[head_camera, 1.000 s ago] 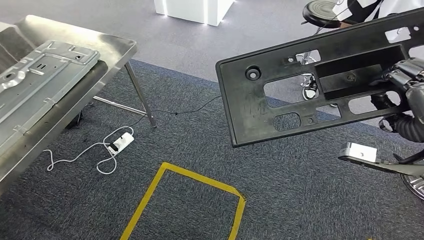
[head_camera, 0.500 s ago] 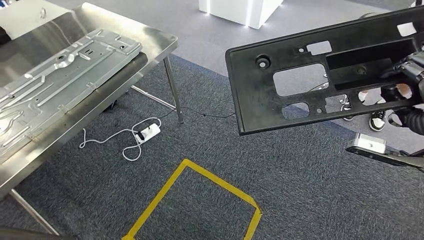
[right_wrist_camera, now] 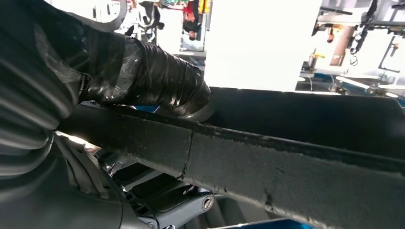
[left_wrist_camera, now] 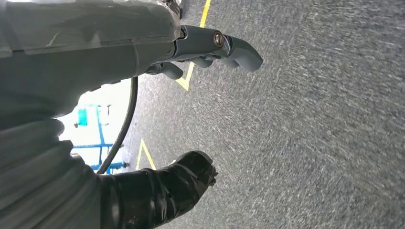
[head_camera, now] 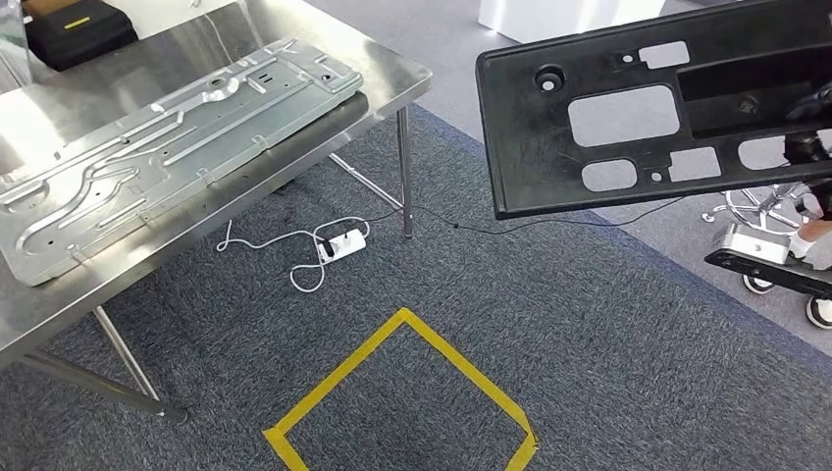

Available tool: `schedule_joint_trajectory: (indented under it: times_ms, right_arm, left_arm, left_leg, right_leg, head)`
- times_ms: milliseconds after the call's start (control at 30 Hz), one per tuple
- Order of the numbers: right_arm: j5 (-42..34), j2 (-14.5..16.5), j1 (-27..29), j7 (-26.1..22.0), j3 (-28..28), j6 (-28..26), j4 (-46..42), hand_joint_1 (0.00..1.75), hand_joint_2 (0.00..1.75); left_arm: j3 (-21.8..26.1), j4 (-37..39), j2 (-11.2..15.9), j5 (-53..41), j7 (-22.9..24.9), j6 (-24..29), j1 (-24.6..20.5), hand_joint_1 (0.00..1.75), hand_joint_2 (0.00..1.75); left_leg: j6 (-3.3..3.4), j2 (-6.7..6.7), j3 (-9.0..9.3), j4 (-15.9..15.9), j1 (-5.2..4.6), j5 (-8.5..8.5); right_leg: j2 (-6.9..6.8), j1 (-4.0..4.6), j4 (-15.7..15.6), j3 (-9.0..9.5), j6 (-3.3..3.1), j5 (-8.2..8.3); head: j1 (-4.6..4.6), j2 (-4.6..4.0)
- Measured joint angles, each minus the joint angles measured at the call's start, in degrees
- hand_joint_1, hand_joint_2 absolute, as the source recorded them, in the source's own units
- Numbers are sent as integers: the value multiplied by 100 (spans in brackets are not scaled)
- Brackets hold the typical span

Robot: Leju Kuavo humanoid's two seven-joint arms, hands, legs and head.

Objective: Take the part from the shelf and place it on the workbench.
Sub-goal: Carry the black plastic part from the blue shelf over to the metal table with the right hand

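Part (head_camera: 638, 118) — a flat black plastic panel with cut-out windows — hangs over the carpet right of the steel surface (head_camera: 392, 74), more of which shows than before. Left wrist view: left hand (left_wrist_camera: 210, 47) loosely curled, holding nothing. Right wrist view: right hand (right_wrist_camera: 143, 76) grips the part's rough edge.

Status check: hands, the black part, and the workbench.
Right hand grips black part, held off the floor. Left hand empty. Workbench carries a metal panel.

A plate (head_camera: 167, 128) lies on the worktop (head_camera: 392, 69) at left; the part (head_camera: 638, 118) hangs right, above the floor (head_camera: 589, 343).
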Motion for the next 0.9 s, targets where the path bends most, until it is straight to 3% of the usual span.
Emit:
schedule_joint_trajectory:
  times_ms: [33,67,100,167,233,267,300,333,400,467,533,567,633,700,767,833,900]
  right_arm:
    - [1,-7,1,-1,-16,4,10,175,175]
    - [1,-13,1,-1,-30,9,23,175,175]
    - [0,-25,-8,-4,-53,14,32,175,175]
    - [-4,-46,-40,-9,-91,22,51,175,175]
    - [-4,-55,-57,-11,-108,32,71,175,175]
    - [-4,-55,-54,-12,-109,40,80,175,175]
    - [-3,-55,-52,-13,-110,48,87,175,175]
    - [-2,-55,-52,-13,-112,52,90,175,175]
    - [1,-56,-53,-16,-119,55,96,175,175]
    - [5,-62,-54,-19,-124,60,109,175,175]
    - [9,-68,-61,-20,-125,67,122,175,175]
    - [10,-68,-70,-21,-125,69,125,175,175]
    - [11,-68,-80,-21,-126,71,126,175,175]
    - [11,-69,-88,-20,-129,72,127,175,175]
    - [11,-69,-91,-24,-127,74,128,175,175]
    - [11,-68,-89,-27,-125,78,128,175,175]
    - [10,-68,-90,-26,-126,79,128,175,175]
  left_arm:
    - [0,-7,1,-10,4,13,2,0,175]
    - [-1,-12,0,-15,8,27,6,0,175]
    - [-1,-15,-2,-17,11,39,7,0,175]
    - [-3,-20,-7,-18,16,55,-7,0,175]
    - [-4,-21,-9,-18,19,63,-23,0,175]
    - [-4,-21,-9,-18,20,67,-26,0,175]
    - [-4,-21,-11,-18,20,70,-25,0,175]
    - [-4,-21,-13,-18,20,72,-22,0,175]
    - [-4,-22,-17,-18,20,73,-13,0,175]
    - [-4,-25,-18,-17,20,79,-8,0,175]
    - [-4,-30,-16,-16,20,83,5,0,175]
    - [-5,-32,-21,-16,20,83,18,0,175]
    - [-5,-39,-30,-16,20,84,26,0,175]
    - [-4,-44,-34,-16,20,88,16,0,175]
    - [-5,-45,-35,-16,20,88,13,0,175]
    - [-5,-45,-41,-16,20,86,26,0,175]
    - [-5,-45,-45,-15,20,87,34,0,175]
  left_leg:
    - [35,-78,36,-42,13,8]
    - [70,-157,93,-105,24,17]
    - [105,-226,159,-170,41,30]
    - [160,-365,248,-238,62,38]
    - [190,-511,273,-230,70,19]
    - [193,-597,286,-217,73,2]
    - [186,-684,302,-192,80,-22]
    - [168,-774,320,-153,90,-57]
    - [112,-947,315,-43,107,-143]
    - [50,-1102,257,24,118,-182]
    - [-4,-1244,218,18,129,-177]
    - [-32,-1213,208,39,125,-192]
    - [-92,-900,59,343,109,-356]
    - [-134,-534,-338,1057,130,-653]
    - [-150,-444,-701,1582,161,-729]
    - [-141,-416,-667,1327,170,-397]
    - [-100,-313,-391,663,161,7]
  right_leg:
    - [-45,-13,-13,30,31,-24]
    - [16,-29,12,61,58,-60]
    - [160,-42,130,38,72,-138]
    - [555,-58,708,-240,82,-396]
    - [720,-62,1365,-670,97,-582]
    - [737,-71,1477,-794,110,-531]
    - [750,-82,1374,-813,123,-362]
    - [787,-100,1077,-731,138,-107]
    - [1039,-145,425,-485,160,241]
    - [1211,-152,167,-371,143,268]
    - [1103,-144,130,-339,86,248]
    - [1031,-150,101,-304,50,243]
    - [867,-157,28,-204,-27,224]
    - [704,-123,-2,-124,-74,181]
    - [539,-108,-4,-60,-82,121]
    - [390,-100,-5,23,-72,50]
    - [283,-89,-8,108,-61,-17]
  head:
    - [-1,0]
    - [6,-1]
    - [13,-1]
    - [34,-1]
    - [37,0]
    - [36,0]
    - [36,0]
    - [35,0]
    - [38,0]
    - [41,0]
    - [41,0]
    - [41,0]
    - [23,0]
    - [6,0]
    - [6,0]
    - [5,0]
    - [6,0]
